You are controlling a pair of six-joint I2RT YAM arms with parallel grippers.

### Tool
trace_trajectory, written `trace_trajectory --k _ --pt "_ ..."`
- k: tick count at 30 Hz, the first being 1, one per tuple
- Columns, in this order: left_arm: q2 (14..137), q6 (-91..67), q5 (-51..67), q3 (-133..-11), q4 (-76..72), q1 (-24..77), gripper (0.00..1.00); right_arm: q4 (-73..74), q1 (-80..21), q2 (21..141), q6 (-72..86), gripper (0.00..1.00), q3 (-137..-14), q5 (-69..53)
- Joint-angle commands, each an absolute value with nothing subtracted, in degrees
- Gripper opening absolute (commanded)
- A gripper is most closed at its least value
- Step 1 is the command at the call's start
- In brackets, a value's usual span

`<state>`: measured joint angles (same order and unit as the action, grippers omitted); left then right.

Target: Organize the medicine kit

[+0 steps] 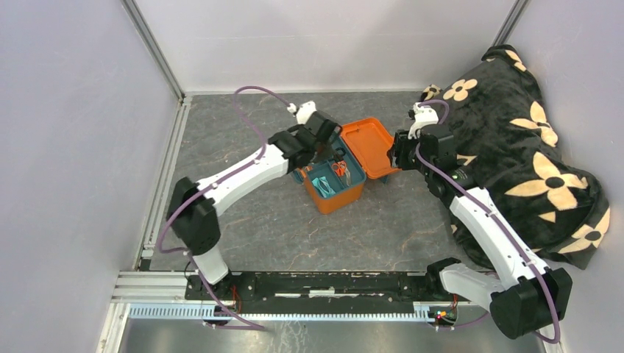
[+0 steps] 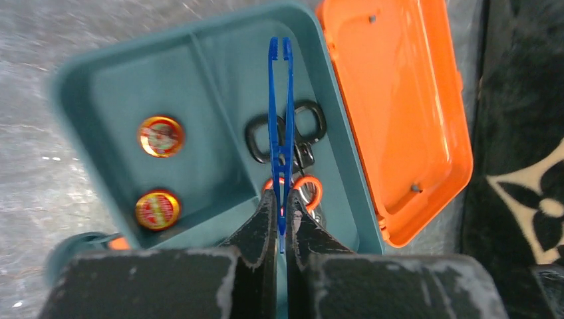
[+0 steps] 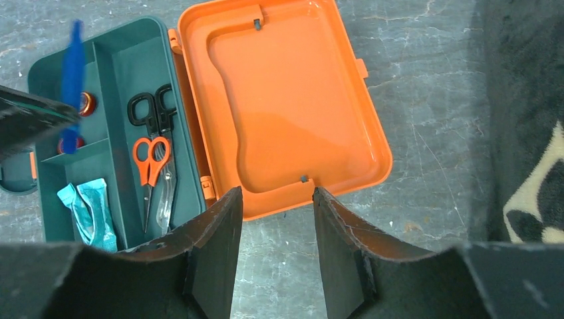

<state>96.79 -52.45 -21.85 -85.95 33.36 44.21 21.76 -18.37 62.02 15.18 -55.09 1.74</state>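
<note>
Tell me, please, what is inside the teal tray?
Black scissors, orange scissors, two round tins and a teal packet. The tweezers in the left gripper hide part of both scissors.

The medicine kit (image 1: 335, 197), a small bright orange plastic box with rounded corners, stood near the middle of the table (image 1: 279, 235), somewhat nearer the far edge and turned at an angle to the edges. Its hinged lid (image 1: 371, 145) lay fully open, inner face up. A teal compartment tray (image 3: 116, 63) filled the box, holding two round tins (image 2: 160, 135), black-handled scissors (image 3: 151, 109), orange-handled scissors (image 3: 151, 156) and teal packets (image 3: 90, 209).
</note>
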Motion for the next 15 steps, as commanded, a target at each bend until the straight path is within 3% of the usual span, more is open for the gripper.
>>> trace_trajectory --k 1,8,15 --pt "100.7 -55.6 -20.3 -91.5 31.6 45.8 0.02 22.4 -18.6 60.0 15.1 0.5 -54.5 4.5" --pt "104.7 -56.3 -18.3 -93.5 30.5 46.4 0.04 22.6 -18.6 59.7 14.4 0.51 -54.1 5.0" --pt "103.6 -56.4 -18.8 -92.2 29.9 46.4 0.35 22.4 -18.6 60.6 14.2 0.51 -53.6 4.9"
